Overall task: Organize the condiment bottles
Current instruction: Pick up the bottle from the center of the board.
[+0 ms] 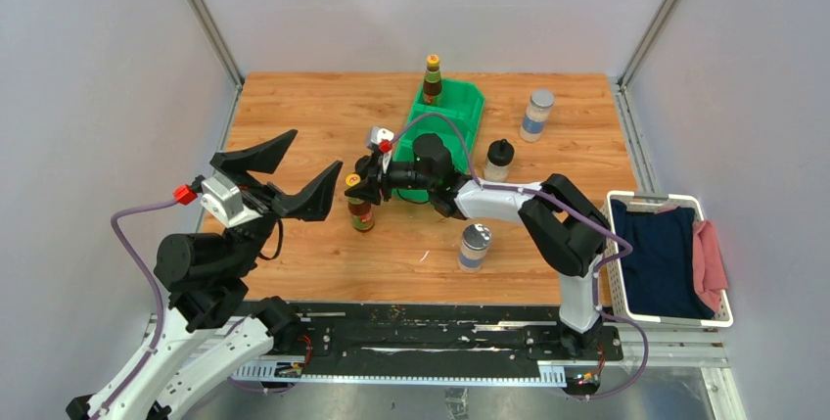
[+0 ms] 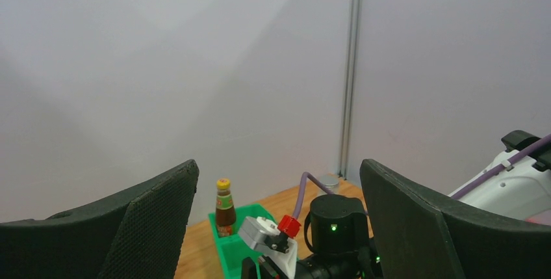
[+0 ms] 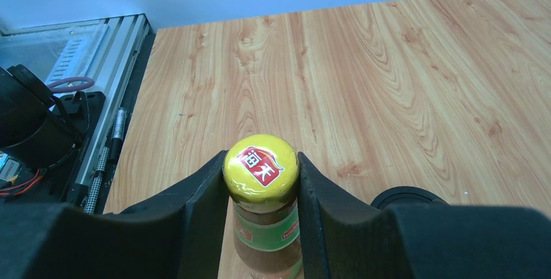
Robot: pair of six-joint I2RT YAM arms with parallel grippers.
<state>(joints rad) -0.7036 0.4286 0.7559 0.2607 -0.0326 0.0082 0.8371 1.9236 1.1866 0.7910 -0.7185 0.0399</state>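
My right gripper [image 1: 358,183] is shut on the yellow cap of a slim brown sauce bottle [image 1: 361,210], which stands upright near the table's middle left. In the right wrist view both fingers press the cap [image 3: 260,168]. A second brown bottle [image 1: 432,80] stands in the far compartment of the green bin [image 1: 464,107]. One black-capped shaker [image 1: 499,160] stands right of the bin. One silver-lidded jar [image 1: 536,114] is at the back right, another [image 1: 475,247] at the front. My left gripper [image 1: 313,153] is wide open and empty, left of the held bottle.
A white basket [image 1: 615,244] holding dark and pink cloths hangs off the table's right edge. A round black top [image 3: 406,196] shows beside my right finger. The left wrist view shows the binned bottle [image 2: 225,207] and my right wrist [image 2: 334,227].
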